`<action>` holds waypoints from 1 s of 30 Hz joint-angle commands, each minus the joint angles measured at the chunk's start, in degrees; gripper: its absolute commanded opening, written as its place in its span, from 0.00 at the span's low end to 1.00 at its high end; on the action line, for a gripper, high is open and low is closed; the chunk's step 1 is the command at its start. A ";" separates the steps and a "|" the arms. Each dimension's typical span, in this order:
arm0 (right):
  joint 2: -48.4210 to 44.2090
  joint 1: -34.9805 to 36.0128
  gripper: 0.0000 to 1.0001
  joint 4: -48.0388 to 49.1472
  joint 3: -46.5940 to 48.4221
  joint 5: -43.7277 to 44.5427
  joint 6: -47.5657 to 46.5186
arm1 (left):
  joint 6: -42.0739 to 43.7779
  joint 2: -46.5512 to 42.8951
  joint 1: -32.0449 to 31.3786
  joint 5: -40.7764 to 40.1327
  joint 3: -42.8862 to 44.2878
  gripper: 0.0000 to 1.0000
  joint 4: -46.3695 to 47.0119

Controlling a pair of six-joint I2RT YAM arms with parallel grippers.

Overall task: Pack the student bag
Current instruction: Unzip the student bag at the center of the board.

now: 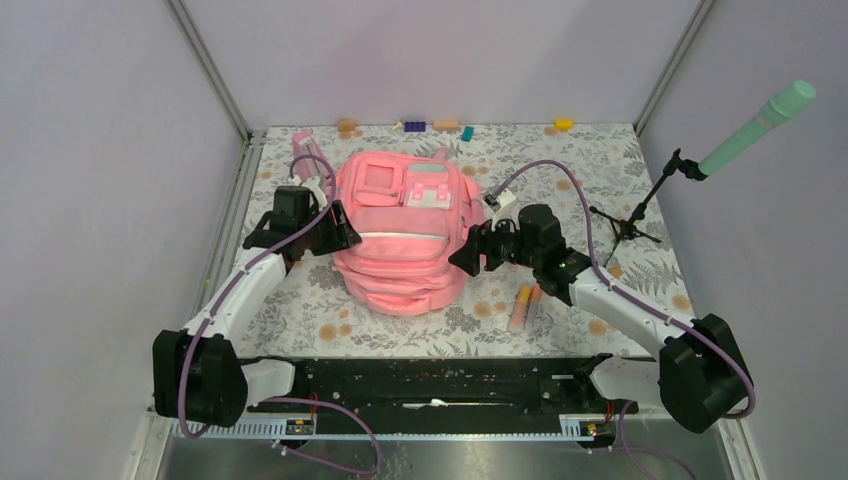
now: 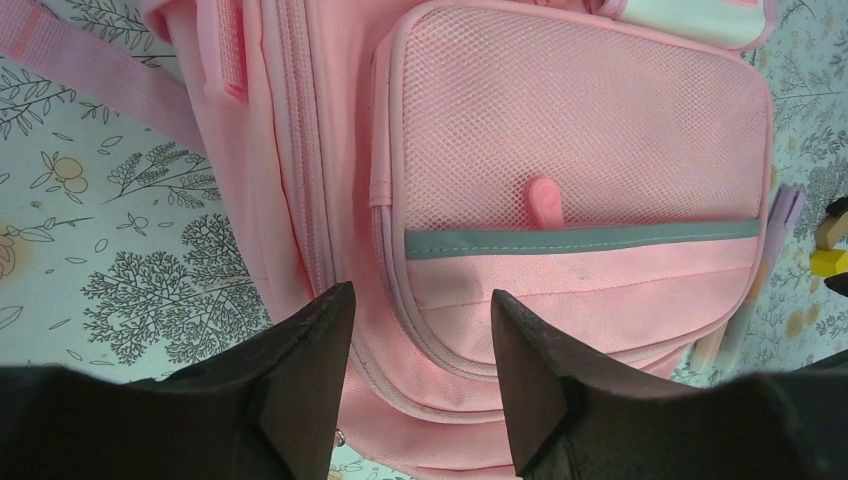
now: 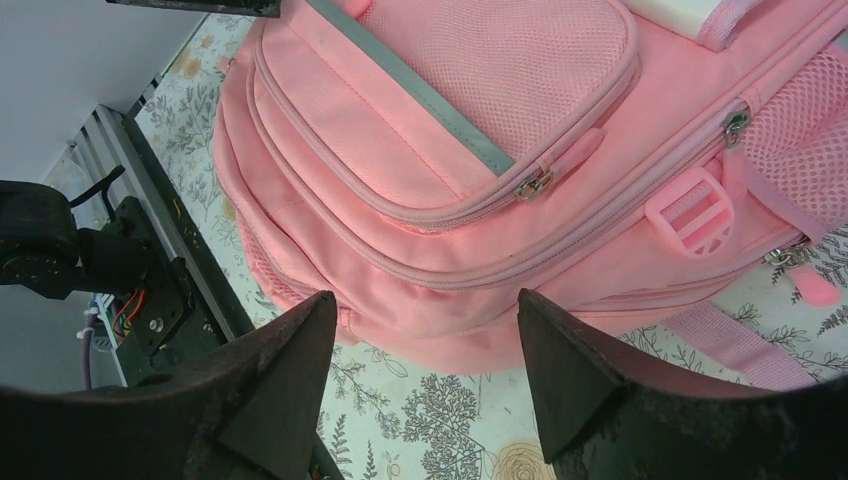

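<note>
Left claw (image 1: 338, 230), seen from above, sits right at the left flank of the student bag (image 1: 400, 235). Its fingers are parted to a middling gap with nothing between them. The right claw (image 1: 462, 258) faces it from the opposite flank, spread wider and also empty. So the bag lies between the two, inward of each, front pockets up. Its long axis runs near-to-far, crosswise to the line joining the claws. A pair of orange pens (image 1: 522, 306) lies on the table (image 1: 300, 310) to the near side and outward of the right claw. From the left wrist, the left claw (image 2: 420, 295) hovers over the side seam of the bag (image 2: 600, 285), with the mesh pocket (image 2: 560, 110) straight ahead of its fingertips and no zip visibly open. From the right wrist, the right claw (image 3: 425, 297) stands just off the bag (image 3: 400, 150), with bare table below its tips and a zip pull (image 3: 533, 183) ahead of them. I judge the left claw the nearer of the two. The zip pulls lie on the right claw's side, though, so opening the bag likely falls to it.
</note>
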 commanded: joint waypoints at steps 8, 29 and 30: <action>-1.94 -0.13 0.73 -0.76 0.38 0.77 -1.66 | -2.90 1.95 -0.65 5.82 -1.24 0.48 5.28; -6.21 -0.10 0.74 -2.08 -2.55 2.46 -6.87 | 14.36 5.28 -1.58 13.32 6.34 0.00 -4.29; -6.41 -0.09 0.74 -2.30 -2.61 3.42 -7.08 | 15.99 5.11 -2.30 12.67 7.10 0.00 -5.40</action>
